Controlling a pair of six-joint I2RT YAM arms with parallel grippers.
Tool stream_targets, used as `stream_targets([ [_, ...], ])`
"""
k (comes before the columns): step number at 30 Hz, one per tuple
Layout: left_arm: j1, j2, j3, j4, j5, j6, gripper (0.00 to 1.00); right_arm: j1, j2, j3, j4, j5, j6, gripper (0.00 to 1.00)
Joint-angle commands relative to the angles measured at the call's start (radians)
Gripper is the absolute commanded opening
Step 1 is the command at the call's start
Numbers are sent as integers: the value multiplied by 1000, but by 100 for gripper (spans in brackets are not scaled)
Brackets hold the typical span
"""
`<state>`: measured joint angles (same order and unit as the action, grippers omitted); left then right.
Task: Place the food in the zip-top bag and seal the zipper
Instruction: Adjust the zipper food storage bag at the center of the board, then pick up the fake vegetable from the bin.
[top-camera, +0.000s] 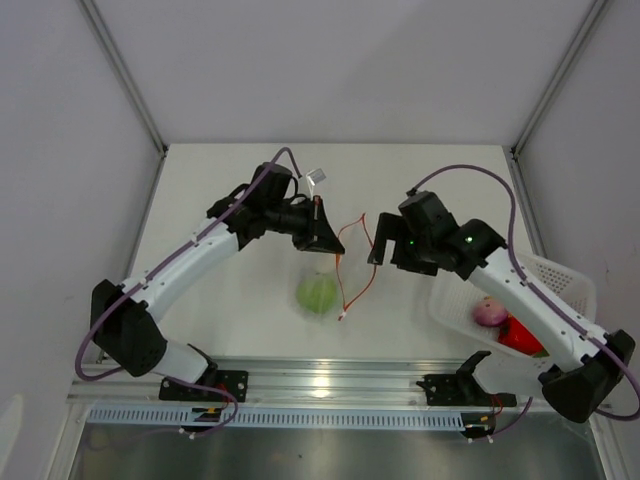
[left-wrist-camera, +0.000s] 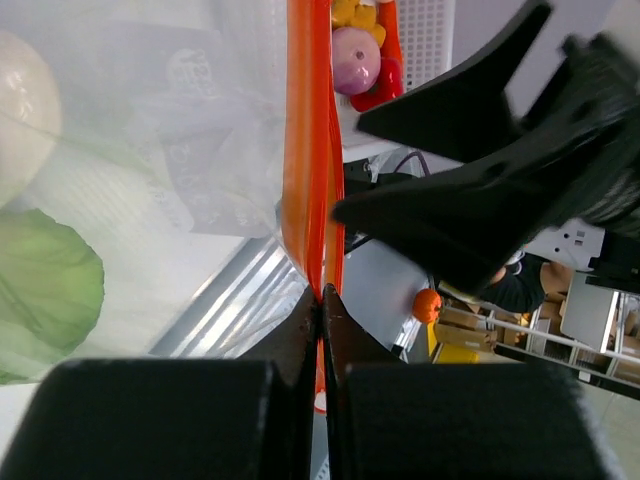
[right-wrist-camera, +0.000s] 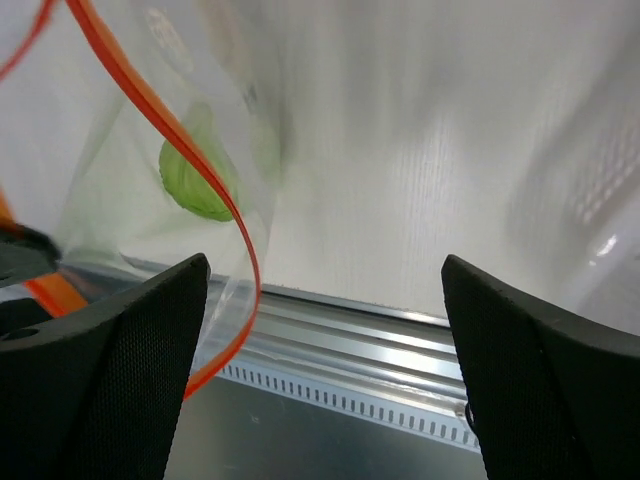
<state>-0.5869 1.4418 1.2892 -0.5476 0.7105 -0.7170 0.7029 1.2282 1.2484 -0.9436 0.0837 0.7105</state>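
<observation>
Nearest our bases, on the right, the white perforated basket (top-camera: 560, 275) holds the pink one (top-camera: 489, 312) and the red pepper (top-camera: 520, 337), touching each other; the left wrist view also shows the orange-yellow lumpy piece (left-wrist-camera: 355, 12) there beside them. Further in, over the middle of the table (top-camera: 400, 170), we find the zip-top bag (left-wrist-camera: 200, 150): clear, crinkly and slack, with the green round fruit (top-camera: 317, 294) low inside it and the white radish (left-wrist-camera: 15, 110) just above. Its zipper (left-wrist-camera: 308, 150) is a thin red-orange strip, and its two sides bow apart into a loose loop, so the mouth gapes. Our left gripper (left-wrist-camera: 322, 300) is pinched tight on the middle of that strip's left side. Our right gripper (right-wrist-camera: 325, 262) sits just beside the loop, fingers spread wide and holding nothing.
</observation>
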Motion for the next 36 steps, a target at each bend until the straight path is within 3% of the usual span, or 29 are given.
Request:
stream_targets([
  [1,-10,22,27,32,4,2,1,-65,-120,112,-98,33,-19,99],
  [6,-14,87,73,31,-8,8,1,-77,-225,146,-87,-56,33,99],
  [8,-13,103,97,25,-5,11,1,-92,-239,202,-154,82,107,99],
  [9,-14,109,105,25,-6,11,1,-144,-240,219,-247,137,134,100],
  [11,-17,112,107,32,-5,11,1,-230,-243,229,-279,165,98,99],
  [16,-28,111,105,35,-3,4,1,-635,-151,119,-293,1,-22,99],
  [22,-40,112,122,14,4,16,1,-833,-40,60,-454,320,106,99],
  [25,-42,126,145,-21,6,40,1,-1044,-82,-66,-413,130,29,99],
  [27,-45,134,156,-40,9,47,1,-1196,-122,-102,-408,131,29,99],
  [31,-56,126,156,-58,-2,63,1,-1250,-185,-58,-463,414,117,99],
  [36,-76,138,145,-49,14,56,1,-1313,-139,-99,-477,389,136,99],
])
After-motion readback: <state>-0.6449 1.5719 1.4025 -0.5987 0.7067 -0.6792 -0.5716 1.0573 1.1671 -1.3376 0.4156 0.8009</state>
